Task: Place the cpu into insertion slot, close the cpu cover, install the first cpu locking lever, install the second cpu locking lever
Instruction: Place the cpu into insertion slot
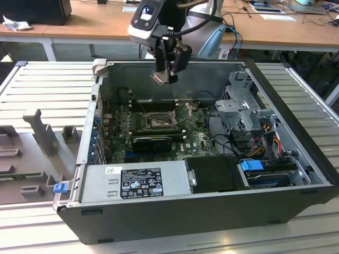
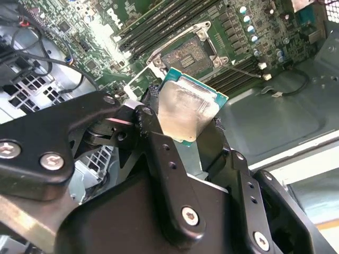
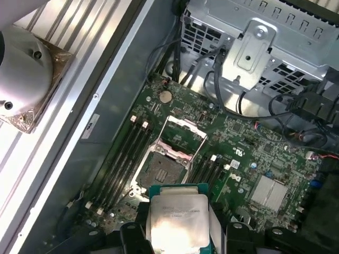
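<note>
My gripper (image 1: 168, 74) hangs above the open computer case, shut on the cpu (image 1: 160, 78). The cpu is a small square chip with a pale silver top and green edge, clamped between the black fingers in both wrist views (image 2: 185, 108) (image 3: 177, 219). Well below it, the insertion slot (image 1: 159, 123) sits in the green motherboard, its dark centre bare (image 3: 160, 170) (image 2: 186, 53). The cpu cover (image 3: 184, 133) is swung up and open at one edge of the slot.
The grey power supply (image 1: 135, 182) fills the case's near side, and a metal drive cage (image 1: 241, 106) with cables stands at the exterior view's right. A long black expansion card (image 1: 153, 142) lies just in front of the slot. Memory slots (image 3: 124, 153) flank it.
</note>
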Robot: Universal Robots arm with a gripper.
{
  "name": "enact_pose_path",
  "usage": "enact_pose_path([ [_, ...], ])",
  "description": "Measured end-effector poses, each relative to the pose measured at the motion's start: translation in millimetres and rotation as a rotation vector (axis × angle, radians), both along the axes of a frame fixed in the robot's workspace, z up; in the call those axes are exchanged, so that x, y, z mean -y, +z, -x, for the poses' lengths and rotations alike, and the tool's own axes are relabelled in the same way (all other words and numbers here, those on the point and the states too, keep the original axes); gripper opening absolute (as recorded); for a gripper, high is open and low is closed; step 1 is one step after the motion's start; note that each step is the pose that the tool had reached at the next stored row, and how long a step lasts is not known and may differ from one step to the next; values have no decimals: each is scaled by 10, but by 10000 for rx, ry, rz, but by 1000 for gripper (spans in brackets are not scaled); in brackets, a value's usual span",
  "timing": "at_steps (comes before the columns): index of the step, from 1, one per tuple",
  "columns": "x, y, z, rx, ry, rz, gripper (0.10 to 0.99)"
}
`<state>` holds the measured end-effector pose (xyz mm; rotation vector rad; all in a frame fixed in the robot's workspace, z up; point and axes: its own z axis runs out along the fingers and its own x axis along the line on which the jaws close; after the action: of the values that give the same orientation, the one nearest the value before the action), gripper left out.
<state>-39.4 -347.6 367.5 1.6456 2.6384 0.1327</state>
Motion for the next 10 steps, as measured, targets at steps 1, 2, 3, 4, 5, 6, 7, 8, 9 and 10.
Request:
enact_pose_path([
  [1, 0, -1, 0, 0, -216, 0, 529],
  [2, 0, -4, 0, 1, -374, -2, 529],
  [3, 0, -9, 0, 0, -493, 3, 529],
  [4, 0, -23, 0, 0, -522, 7, 529],
  [5, 0, -32, 0, 0, -524, 11, 529],
  [6, 0, -39, 0, 0, -525, 12, 529],
  [7, 0, -51, 0, 0, -524, 12, 529],
  [8, 0, -57, 0, 0, -525, 13, 529],
  [9, 0, -60, 0, 0, -528, 13, 529],
  [10, 0, -62, 0, 0, -612, 14, 529],
])
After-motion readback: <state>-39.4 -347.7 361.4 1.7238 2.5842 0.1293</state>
